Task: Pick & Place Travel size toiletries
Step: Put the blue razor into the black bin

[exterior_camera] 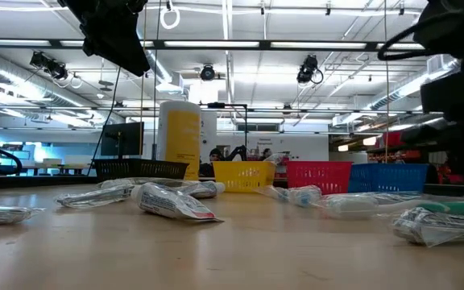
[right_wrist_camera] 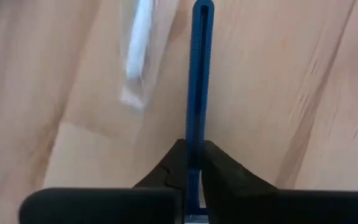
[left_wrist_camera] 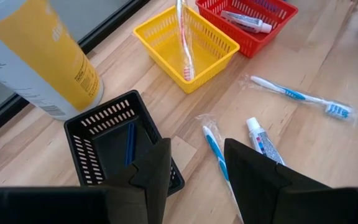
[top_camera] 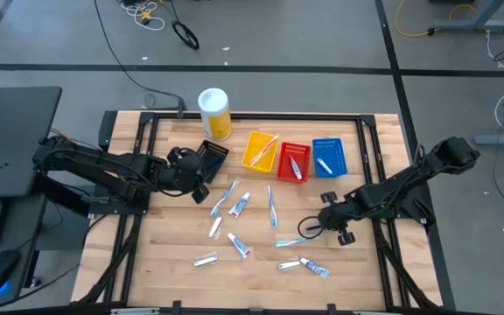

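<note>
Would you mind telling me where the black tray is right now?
In the high view the black tray sits on the table's left half, just below the yellow canister and left of the yellow tray, beside the left hand.

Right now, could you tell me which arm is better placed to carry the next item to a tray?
The right. Its gripper is already shut on the dark blue razor; the left gripper hovers open and empty by the black tray.

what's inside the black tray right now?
The black tray holds one slim dark blue razor lying along its floor. The left tool covers the tray's near corner, so anything there is hidden.
</note>
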Controlling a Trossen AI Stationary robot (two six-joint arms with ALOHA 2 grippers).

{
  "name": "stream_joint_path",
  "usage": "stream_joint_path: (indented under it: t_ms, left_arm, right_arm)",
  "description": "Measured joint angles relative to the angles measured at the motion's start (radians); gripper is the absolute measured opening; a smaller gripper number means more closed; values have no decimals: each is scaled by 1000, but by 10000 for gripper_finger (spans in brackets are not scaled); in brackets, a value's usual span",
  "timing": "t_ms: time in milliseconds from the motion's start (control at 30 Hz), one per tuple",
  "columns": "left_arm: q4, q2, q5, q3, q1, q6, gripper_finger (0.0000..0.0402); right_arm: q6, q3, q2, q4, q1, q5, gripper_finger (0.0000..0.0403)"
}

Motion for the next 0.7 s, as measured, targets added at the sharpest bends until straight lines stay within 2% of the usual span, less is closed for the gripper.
stream_joint_path:
  t_ms: [100, 167, 367, 467, 600, 700]
  left_arm:
    - [0, 0, -1, 0, 0, 0, 160]
    - [1, 0, -2, 0, 0, 0, 160]
    - [86, 0, -8, 0, 0, 6, 160]
    - [166, 11, -9, 0, 0, 72, 160]
    - [261, 50, 12, 1, 0, 207, 160]
    - [304, 100, 35, 0, 0, 259, 160]
  right_arm:
    - [32, 17, 0, 88, -2, 9, 27]
    - [38, 34, 0, 171, -3, 59, 27]
    - [-103, 57, 1, 482, -25, 341, 26]
    - [-210, 57, 19, 681, -62, 466, 26]
    - [-333, 57, 63, 888, -125, 464, 26]
    - [-351, 71, 110, 974, -162, 455, 26]
